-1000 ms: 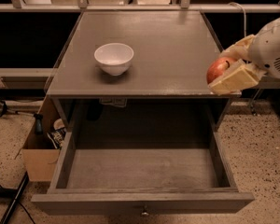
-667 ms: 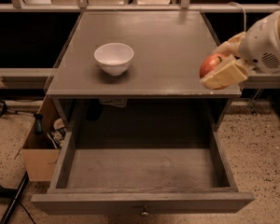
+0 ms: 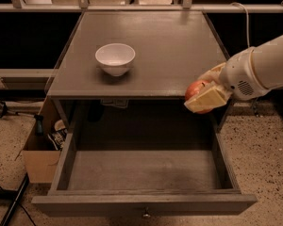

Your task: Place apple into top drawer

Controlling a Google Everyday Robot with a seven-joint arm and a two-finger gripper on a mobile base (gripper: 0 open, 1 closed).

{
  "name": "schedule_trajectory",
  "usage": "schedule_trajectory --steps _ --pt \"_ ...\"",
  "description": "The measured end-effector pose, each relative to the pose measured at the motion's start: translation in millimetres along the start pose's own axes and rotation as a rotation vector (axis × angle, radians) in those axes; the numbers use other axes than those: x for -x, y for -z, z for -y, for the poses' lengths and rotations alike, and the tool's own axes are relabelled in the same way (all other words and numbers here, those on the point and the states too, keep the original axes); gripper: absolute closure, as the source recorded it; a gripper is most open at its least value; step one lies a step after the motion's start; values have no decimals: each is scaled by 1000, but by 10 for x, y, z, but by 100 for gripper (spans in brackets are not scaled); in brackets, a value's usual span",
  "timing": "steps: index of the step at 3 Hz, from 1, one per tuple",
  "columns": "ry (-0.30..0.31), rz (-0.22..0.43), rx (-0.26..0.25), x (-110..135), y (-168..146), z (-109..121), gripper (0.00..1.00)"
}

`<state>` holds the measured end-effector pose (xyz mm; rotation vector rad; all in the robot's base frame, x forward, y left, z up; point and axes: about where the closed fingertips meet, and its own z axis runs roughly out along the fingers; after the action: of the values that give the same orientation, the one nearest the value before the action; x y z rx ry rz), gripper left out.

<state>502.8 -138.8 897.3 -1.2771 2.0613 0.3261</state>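
Note:
My gripper (image 3: 203, 94) is shut on the red apple (image 3: 195, 89) and holds it in the air at the front right corner of the cabinet top, over the back right part of the open top drawer (image 3: 141, 171). The drawer is pulled fully out; its inside is bare and its front panel with the small knob (image 3: 145, 215) is at the bottom of the view. The cream fingers (image 3: 206, 99) cover the apple's lower right side.
A white bowl (image 3: 115, 58) stands on the grey cabinet top (image 3: 170, 46), left of centre. A brown cardboard box (image 3: 37, 147) with odds and ends sits on the speckled floor left of the drawer. A rail runs along the back.
The arm has carried the apple leftward and down, from beside the cabinet's right edge to over the drawer's back right corner. The bowl and drawer have not moved.

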Motion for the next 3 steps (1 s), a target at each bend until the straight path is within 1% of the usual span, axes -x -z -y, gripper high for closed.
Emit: schedule_trajectory --steps 1,3 --pt "-31 -14 61 -176 -166 -308 100" --pt "-44 -67 203 -427 -663 -996 100"
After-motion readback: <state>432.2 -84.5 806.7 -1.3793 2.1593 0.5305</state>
